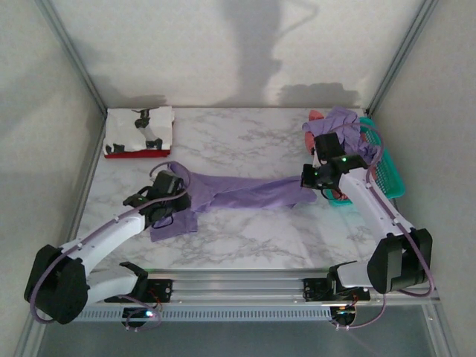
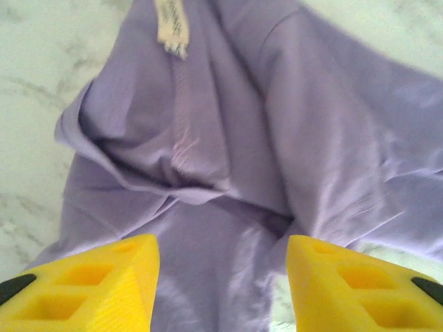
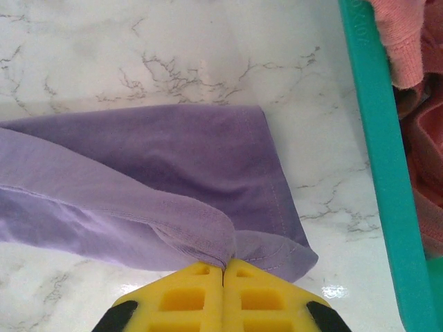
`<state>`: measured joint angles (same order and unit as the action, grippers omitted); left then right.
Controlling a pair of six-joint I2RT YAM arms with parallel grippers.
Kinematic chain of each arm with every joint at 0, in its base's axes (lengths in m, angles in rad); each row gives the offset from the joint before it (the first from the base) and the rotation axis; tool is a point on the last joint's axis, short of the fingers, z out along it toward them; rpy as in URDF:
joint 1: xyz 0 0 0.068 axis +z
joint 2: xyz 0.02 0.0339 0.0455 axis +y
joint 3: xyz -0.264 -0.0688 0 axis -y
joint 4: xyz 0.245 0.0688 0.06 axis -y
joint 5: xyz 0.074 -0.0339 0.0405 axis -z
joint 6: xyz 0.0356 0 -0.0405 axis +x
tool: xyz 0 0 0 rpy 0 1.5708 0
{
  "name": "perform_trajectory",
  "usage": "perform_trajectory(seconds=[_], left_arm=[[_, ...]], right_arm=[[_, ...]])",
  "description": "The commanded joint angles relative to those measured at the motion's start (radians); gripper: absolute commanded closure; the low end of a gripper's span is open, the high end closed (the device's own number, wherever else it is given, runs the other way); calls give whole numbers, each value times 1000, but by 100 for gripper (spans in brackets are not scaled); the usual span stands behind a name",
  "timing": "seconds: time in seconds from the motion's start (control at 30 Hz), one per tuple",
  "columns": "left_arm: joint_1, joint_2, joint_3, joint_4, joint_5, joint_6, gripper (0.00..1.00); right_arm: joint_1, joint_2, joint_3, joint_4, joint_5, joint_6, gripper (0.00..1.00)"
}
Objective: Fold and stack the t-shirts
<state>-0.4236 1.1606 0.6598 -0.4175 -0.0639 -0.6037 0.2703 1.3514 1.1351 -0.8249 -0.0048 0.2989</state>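
From my station I see the lavender t-shirt (image 1: 245, 195) drawn out in a long band across the marble table (image 1: 245, 141), running between my two arms. The right gripper (image 1: 316, 181) is at the shirt's right end, close beside the teal basket (image 1: 390, 178); through its wrist camera the right gripper (image 3: 223, 273) has its yellow jaws pressed together, pinching a fold of the shirt's hem (image 3: 138, 173), with the basket rim (image 3: 377, 138) on the right and coral cloth (image 3: 398, 34) inside it. The left gripper (image 1: 167, 202) is over the bunched left end. In its wrist view the left gripper (image 2: 221, 277) stands released, jaws well apart, with the crumpled purple cloth (image 2: 228, 138) lying beneath and between them and a small label (image 2: 173, 24) showing near the top. A second lavender t-shirt (image 1: 342, 123) is heaped over the basket's far end. At the table's far left corner a white t-shirt (image 1: 140, 126) with black print lies folded on top of a red t-shirt (image 1: 134, 153).
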Motion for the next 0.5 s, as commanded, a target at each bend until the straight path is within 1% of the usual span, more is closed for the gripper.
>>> perform_trajectory(seconds=[0.0,0.03,0.13,0.23,0.37,0.47], left_arm=[[-17,5,17,-1,-3,3,51],[-34,22,54,-5,-18,15,51],[-96,107,171,-68,-113,60,51],[-169,227,264,-116,-198,116,51],[-267,409,368,-212,-356,153,49],[-314,493,410,-209,-396,175,50]], right_arm=[[0,-9,7,-21,-5,0,100],[0,-7,9,-24,-3,-3,100],[1,-7,12,-28,2,-6,100],[0,-6,5,-22,-2,-2,100],[1,0,2,-13,-14,9,100],[0,6,7,-9,-16,7,100]])
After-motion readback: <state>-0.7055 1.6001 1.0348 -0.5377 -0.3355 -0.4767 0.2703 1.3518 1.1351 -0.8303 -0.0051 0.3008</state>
